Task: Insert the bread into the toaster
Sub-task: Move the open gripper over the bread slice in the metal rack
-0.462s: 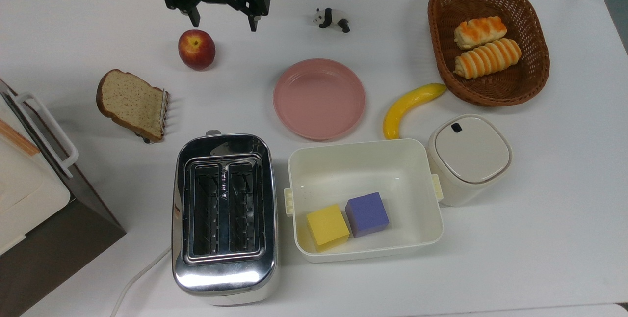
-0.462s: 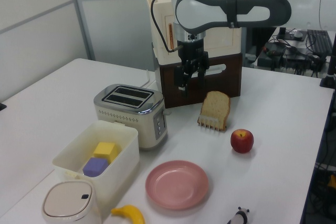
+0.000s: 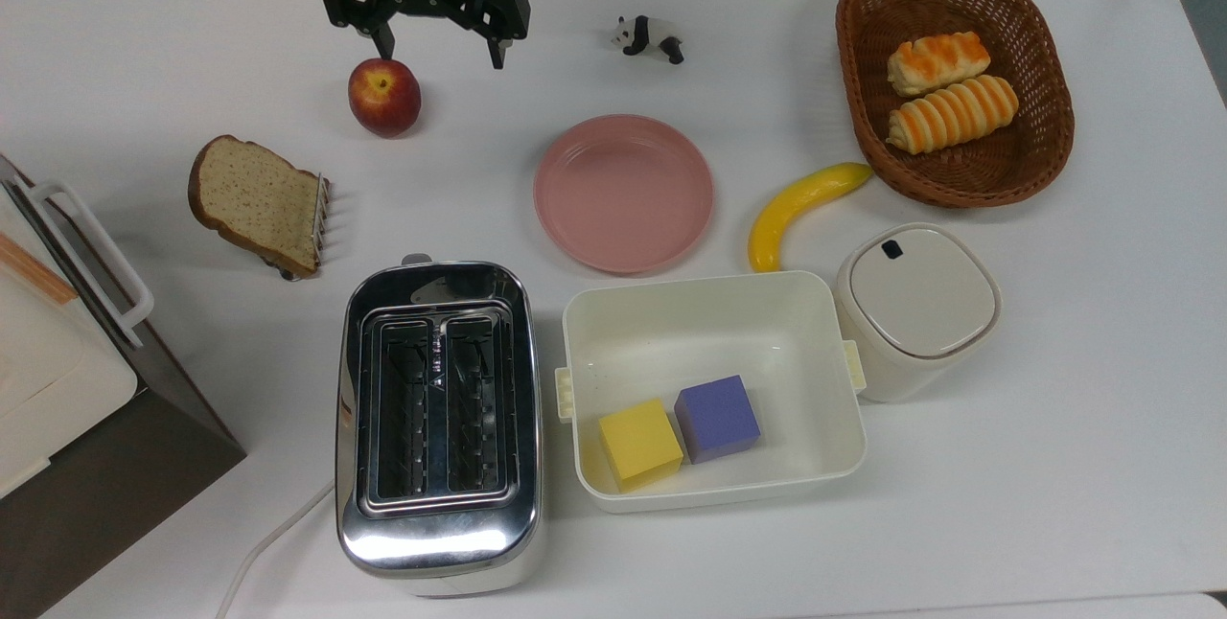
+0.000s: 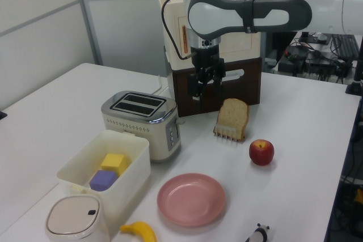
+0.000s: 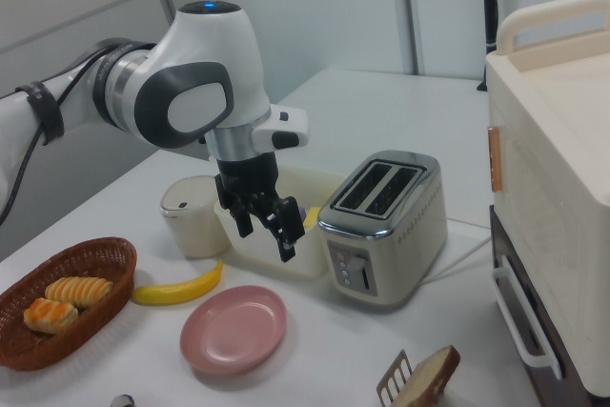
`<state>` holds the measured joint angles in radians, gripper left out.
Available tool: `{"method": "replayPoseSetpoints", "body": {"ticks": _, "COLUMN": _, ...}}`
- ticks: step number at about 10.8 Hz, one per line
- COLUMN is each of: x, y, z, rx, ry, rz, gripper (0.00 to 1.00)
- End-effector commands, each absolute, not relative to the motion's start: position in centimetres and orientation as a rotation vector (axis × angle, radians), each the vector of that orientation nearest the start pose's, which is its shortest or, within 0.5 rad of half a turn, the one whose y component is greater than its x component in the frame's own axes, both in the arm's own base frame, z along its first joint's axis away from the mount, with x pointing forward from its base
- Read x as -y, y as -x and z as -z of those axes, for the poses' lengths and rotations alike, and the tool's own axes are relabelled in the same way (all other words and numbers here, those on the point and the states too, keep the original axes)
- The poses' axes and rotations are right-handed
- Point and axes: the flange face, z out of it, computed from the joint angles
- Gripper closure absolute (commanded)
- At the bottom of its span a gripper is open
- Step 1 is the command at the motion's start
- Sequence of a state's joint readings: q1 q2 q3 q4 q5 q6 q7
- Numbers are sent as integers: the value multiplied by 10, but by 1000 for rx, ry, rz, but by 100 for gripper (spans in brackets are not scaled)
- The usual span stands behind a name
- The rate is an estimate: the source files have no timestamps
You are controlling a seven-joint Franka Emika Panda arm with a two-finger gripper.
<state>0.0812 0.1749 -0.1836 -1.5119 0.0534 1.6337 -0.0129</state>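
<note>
My gripper [image 3: 436, 42] hangs above the table with its fingers spread wide and nothing between them, just beyond the apple [image 3: 383, 97] in the top view. The bread [image 3: 254, 202] stands propped on edge in a small wire rack [image 3: 318, 209], towards the top view's left, with the toaster [image 3: 436, 427] near it, both slots bare. The slice looks light, soft and crushable; I judge a gentle pinch across its flat faces near the rounded top safest.

Other things on the white table [image 3: 1054, 408]

A red apple [image 3: 383, 97], pink plate [image 3: 623, 193], banana [image 3: 800, 209], and two blocks in a white box [image 3: 709, 308].
</note>
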Motion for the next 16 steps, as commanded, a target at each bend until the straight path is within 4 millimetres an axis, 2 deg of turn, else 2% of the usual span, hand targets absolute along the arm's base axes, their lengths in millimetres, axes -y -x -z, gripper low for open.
{"method": "replayPoseSetpoints", "body": {"ticks": 1, "x": 51, "y": -603, "z": -563, "rx": -131, "ry": 3125, "rz": -28, "gripper": 0}}
{"method": "replayPoseSetpoints", "body": {"ticks": 4, "x": 55, "y": -604, "z": -563, "rx": -124, "ry": 3127, "rz": -23, "gripper": 0}}
{"method": "replayPoseSetpoints", "body": {"ticks": 6, "x": 76, "y": -603, "z": -567, "rx": -171, "ry": 3127, "rz": 9, "gripper": 0}}
{"method": "replayPoseSetpoints", "body": {"ticks": 8, "x": 112, "y": -600, "z": -563, "rx": -210, "ry": 3136, "rz": 22, "gripper": 0}}
{"method": "replayPoseSetpoints", "body": {"ticks": 10, "x": 178, "y": -597, "z": -555, "rx": -308, "ry": 3148, "rz": 90, "gripper": 0}}
{"method": "replayPoseSetpoints", "body": {"ticks": 12, "x": 237, "y": -584, "z": -541, "rx": -318, "ry": 3155, "rz": 70, "gripper": 0}}
{"method": "replayPoseSetpoints", "body": {"ticks": 13, "x": 255, "y": -581, "z": -527, "rx": -295, "ry": 3145, "rz": 48, "gripper": 0}}
{"method": "replayPoseSetpoints", "body": {"ticks": 16, "x": 298, "y": -592, "z": -463, "rx": -320, "ry": 3171, "rz": 2, "gripper": 0}}
